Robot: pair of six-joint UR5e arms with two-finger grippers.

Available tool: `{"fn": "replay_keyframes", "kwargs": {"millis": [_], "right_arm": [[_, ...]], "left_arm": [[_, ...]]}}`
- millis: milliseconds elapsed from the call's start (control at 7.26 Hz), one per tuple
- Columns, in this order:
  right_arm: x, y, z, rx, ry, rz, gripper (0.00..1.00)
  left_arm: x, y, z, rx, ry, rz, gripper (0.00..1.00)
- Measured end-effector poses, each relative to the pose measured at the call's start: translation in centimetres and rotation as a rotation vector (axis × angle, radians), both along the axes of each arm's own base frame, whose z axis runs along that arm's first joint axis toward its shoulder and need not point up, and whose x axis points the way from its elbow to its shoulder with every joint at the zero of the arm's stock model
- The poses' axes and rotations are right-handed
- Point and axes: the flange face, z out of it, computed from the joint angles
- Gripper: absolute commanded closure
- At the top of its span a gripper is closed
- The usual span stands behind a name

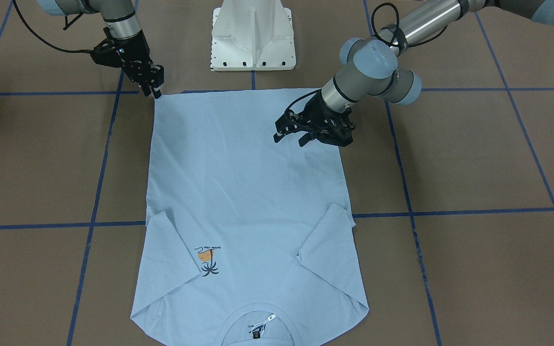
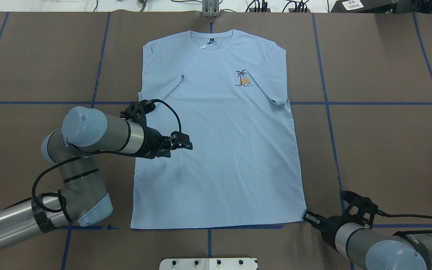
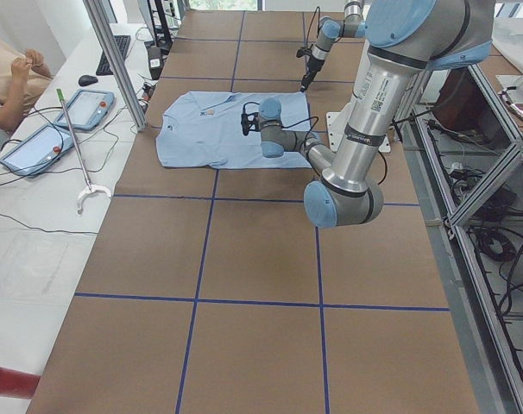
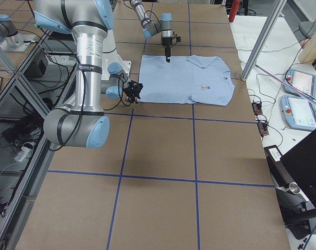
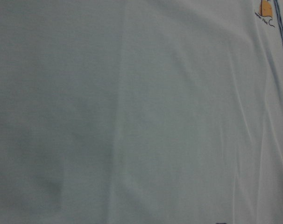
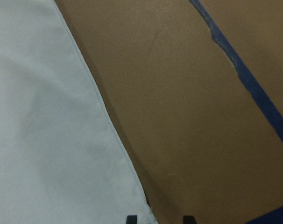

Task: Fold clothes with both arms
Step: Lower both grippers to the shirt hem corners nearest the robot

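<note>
One T-shirt [image 2: 216, 150] hem corner lies at right hand [image 2: 306, 216].

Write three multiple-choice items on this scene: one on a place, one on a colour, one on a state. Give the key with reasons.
1. Where on the T-shirt is the right tool?
A. at its neck end
B. at a hem corner
C. over its middle

2. What colour are the tape lines on the table?
A. blue
B. red
C. white

3. How do the sleeves lie?
A. spread out sideways on the table
B. rolled into tubes
C. folded in onto the body

Key:
1. B, as the overhead view shows the tool's tips at the hem corner nearest the robot, and the right wrist view shows that corner between them.
2. A, as every grid line on the brown surface is blue.
3. C, as both sleeves lie flat over the shirt front, inside its side edges.
</note>
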Motion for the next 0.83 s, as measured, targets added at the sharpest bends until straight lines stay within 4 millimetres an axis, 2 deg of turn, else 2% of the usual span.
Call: {"fn": "replay_keyframes", "kwargs": {"millis": [413, 689, 827], "right_arm": [[-0.28, 0.2, -0.11, 0.0, -0.001, -0.006, 0.63], [-0.36, 0.28, -0.09, 0.0, 0.0, -0.008, 1.0], [-0.37, 0.3, -0.08, 0.001, 0.0, -0.01, 1.0]], "left_arm": [[-0.03, -0.03, 0.06, 0.0, -0.001, -0.001, 0.12], [-0.05, -0.05, 0.1, -0.001, -0.001, -0.002, 0.12], [-0.09, 0.0, 0.32, -0.002, -0.004, -0.001, 0.12]]}}
